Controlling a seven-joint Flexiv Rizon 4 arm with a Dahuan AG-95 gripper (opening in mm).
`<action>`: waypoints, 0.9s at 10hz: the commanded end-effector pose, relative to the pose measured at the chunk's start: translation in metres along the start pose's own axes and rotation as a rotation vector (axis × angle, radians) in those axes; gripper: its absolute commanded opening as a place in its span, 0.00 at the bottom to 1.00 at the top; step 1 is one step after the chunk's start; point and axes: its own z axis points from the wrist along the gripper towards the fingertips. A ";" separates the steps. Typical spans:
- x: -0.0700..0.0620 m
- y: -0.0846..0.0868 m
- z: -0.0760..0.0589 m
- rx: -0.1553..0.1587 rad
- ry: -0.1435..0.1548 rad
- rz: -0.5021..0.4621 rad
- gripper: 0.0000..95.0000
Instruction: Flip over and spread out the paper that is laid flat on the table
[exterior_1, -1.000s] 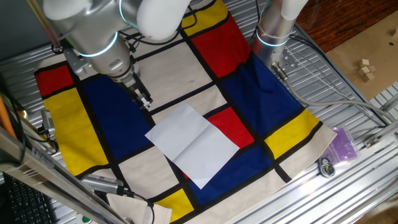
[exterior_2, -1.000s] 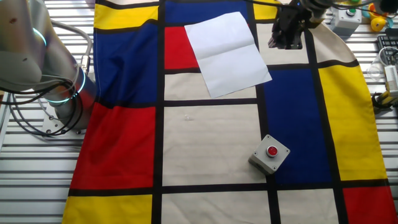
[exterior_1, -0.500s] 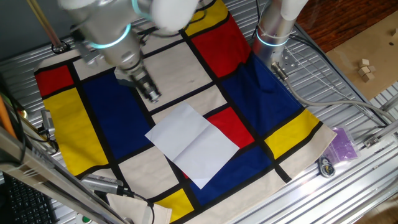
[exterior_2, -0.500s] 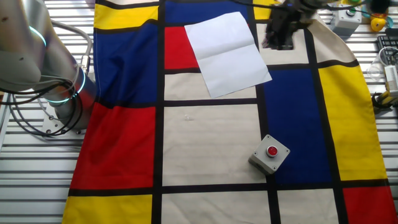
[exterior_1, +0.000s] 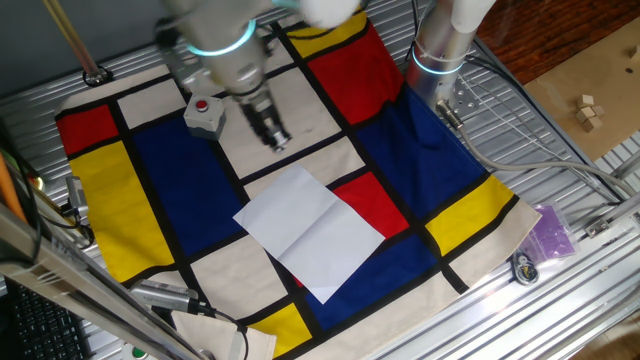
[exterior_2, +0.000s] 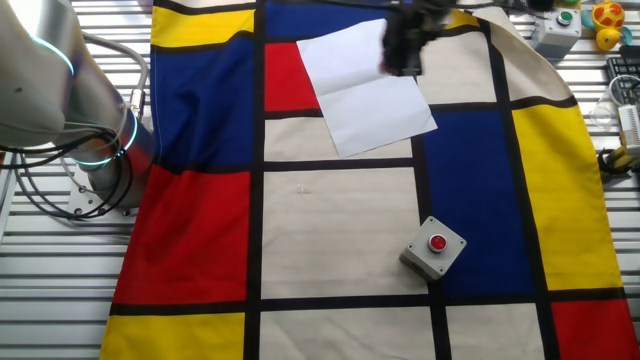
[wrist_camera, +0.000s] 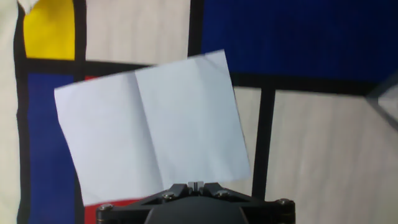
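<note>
Centrally, paper (exterior_1: 309, 232) flat and creased on table (exterior_1: 560, 140), overlapping red, cream and blue panels; hand (exterior_1: 270, 127) blurred above its edge, fingers closed; button box (exterior_2: 434, 246) well apart.

one sheet of paper (exterior_1: 310, 232), one gripper (exterior_1: 272, 134), one red-button box (exterior_2: 434, 245), one patterned cloth (exterior_2: 330, 230), three wooden blocks (exterior_1: 589, 111) upper right

pincer (exterior_2: 402, 50) motion-blurred (fingers closed in hand view).
</note>
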 end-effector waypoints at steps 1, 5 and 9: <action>0.012 -0.001 -0.002 -0.002 0.002 0.002 0.00; 0.048 0.004 -0.003 0.003 0.005 -0.007 0.00; 0.078 0.007 0.003 0.014 -0.013 -0.027 0.00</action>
